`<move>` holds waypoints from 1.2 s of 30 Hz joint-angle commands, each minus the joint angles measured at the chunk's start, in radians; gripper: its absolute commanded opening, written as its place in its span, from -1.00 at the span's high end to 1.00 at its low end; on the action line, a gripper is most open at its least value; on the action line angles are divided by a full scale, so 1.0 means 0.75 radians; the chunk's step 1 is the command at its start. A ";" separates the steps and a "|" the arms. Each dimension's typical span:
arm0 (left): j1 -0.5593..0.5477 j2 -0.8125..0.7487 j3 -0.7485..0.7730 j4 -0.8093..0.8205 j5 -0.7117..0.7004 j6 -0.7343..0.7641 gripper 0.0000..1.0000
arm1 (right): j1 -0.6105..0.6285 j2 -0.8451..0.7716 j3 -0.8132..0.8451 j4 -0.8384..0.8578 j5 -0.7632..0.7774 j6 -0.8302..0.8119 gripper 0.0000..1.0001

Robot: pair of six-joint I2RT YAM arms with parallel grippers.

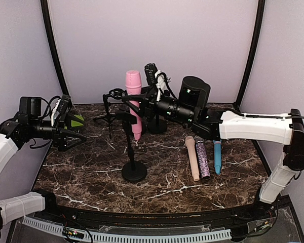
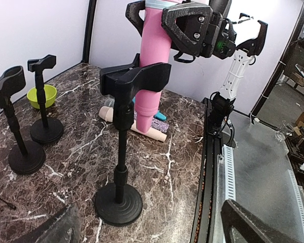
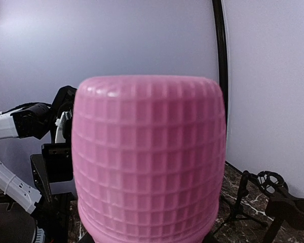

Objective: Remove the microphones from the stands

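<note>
**Top view.** The pink microphone (image 1: 134, 83) stands upright directly above the stand (image 1: 134, 169), which sits at mid-table on a round base. The right gripper (image 1: 139, 104) reaches in from the right of the stand and is clamped across the microphone's body. The left gripper (image 1: 73, 130) hangs well to the left of the stand, its fingers spread wide and holding nothing. Three loose microphones lie side by side to the right of the stand: one beige microphone (image 1: 193, 159), one glittery microphone (image 1: 202, 161) and one blue microphone (image 1: 217, 158). That makes four microphones in all. Behind the stand we count two round-based stands (image 1: 157, 124), and to their left one tripod (image 1: 110, 115).

**Left wrist view.** The right gripper grips the pink body above the clip (image 2: 137, 78) at the top of the stand. The microphone's lower end reaches below that clip. We judge it not yet freed, though we cannot tell how firmly the clip holds it. Beyond the stand two round-based stands show, so we count three of that kind. One green bowl (image 2: 42, 95) lies past them.

**Right wrist view.** The pink grille fills the frame, and the fingers are hidden.

**Progress.** The grasp is made. Lifting the microphone clear of the clip remains.
</note>
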 commanded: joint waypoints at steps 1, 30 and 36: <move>0.005 -0.003 -0.057 0.190 0.125 -0.019 -0.98 | 0.022 -0.029 -0.034 0.309 -0.101 0.082 0.99; -0.437 0.681 0.475 0.084 0.082 0.444 -0.98 | 0.044 -0.249 -0.169 0.003 -0.072 0.007 -0.04; -0.468 0.731 0.541 0.115 0.058 0.458 -0.69 | 0.046 -0.220 -0.122 -0.071 -0.067 -0.005 0.06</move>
